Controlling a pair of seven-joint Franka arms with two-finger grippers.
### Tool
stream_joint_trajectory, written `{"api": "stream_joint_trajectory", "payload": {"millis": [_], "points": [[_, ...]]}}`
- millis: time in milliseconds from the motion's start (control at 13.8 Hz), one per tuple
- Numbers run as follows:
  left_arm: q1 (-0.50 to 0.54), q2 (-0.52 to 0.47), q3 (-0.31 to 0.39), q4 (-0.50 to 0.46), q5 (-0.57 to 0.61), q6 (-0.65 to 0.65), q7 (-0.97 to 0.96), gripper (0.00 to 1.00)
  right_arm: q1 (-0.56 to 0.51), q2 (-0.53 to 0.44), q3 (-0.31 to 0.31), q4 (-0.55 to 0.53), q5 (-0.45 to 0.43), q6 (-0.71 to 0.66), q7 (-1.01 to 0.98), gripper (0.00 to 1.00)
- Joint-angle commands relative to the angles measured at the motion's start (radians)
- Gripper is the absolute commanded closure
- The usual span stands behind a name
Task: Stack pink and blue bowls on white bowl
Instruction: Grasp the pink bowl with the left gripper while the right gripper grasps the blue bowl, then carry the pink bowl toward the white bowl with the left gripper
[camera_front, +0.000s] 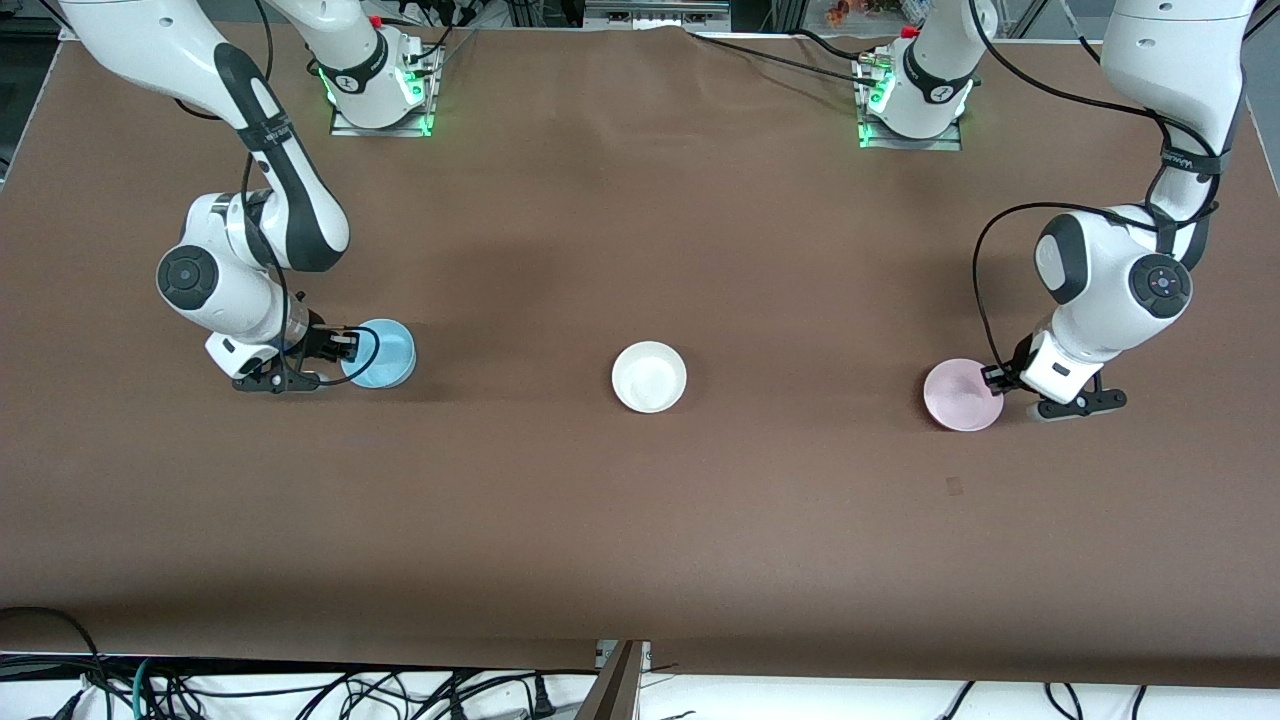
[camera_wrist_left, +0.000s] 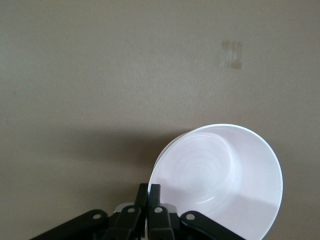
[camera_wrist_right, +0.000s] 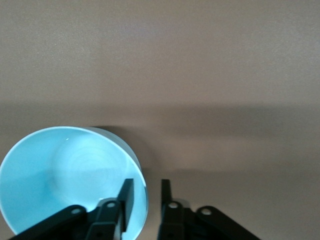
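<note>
The white bowl (camera_front: 649, 376) stands upright in the middle of the table. The pink bowl (camera_front: 962, 394) sits toward the left arm's end, and my left gripper (camera_front: 993, 378) is shut on its rim. In the left wrist view the two fingers of that gripper (camera_wrist_left: 148, 187) pinch the rim of the pink bowl (camera_wrist_left: 220, 180), which looks slightly tilted. The blue bowl (camera_front: 385, 352) sits toward the right arm's end. My right gripper (camera_front: 350, 347) is open and straddles its rim. In the right wrist view one finger of the right gripper (camera_wrist_right: 146, 182) is inside the blue bowl (camera_wrist_right: 70, 175), the other outside, with a gap left.
Both arm bases (camera_front: 378, 95) (camera_front: 912, 100) stand along the table's edge farthest from the front camera. A small dark mark (camera_front: 954, 486) lies on the brown cloth nearer the camera than the pink bowl. Cables (camera_front: 300, 690) hang below the near table edge.
</note>
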Motion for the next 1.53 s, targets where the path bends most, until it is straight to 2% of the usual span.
{"api": "stream_joint_trajectory", "payload": {"millis": [0, 291, 727, 872, 1090, 1453], "points": [[-0.013, -0.032, 0.005, 0.021, -0.019, -0.025, -0.048, 1.00, -0.002, -0.006, 0.010, -0.017, 0.003, 0.014, 0.009, 0.82], [-0.014, -0.061, -0.047, 0.071, -0.017, -0.091, -0.188, 1.00, -0.002, -0.007, 0.010, -0.017, 0.005, 0.013, 0.009, 1.00], [-0.008, -0.125, -0.172, 0.148, -0.002, -0.266, -0.444, 1.00, -0.002, -0.015, 0.010, -0.009, 0.005, 0.006, 0.005, 1.00], [-0.008, -0.145, -0.228, 0.168, 0.038, -0.309, -0.549, 1.00, -0.002, -0.021, 0.010, 0.000, 0.005, 0.003, -0.002, 1.00], [-0.007, -0.136, -0.320, 0.214, 0.133, -0.329, -0.798, 1.00, -0.002, -0.030, 0.010, 0.011, 0.005, -0.018, -0.004, 1.00], [-0.007, -0.133, -0.419, 0.269, 0.136, -0.372, -0.999, 1.00, -0.002, -0.035, 0.008, 0.092, 0.005, -0.124, -0.007, 1.00]]}}
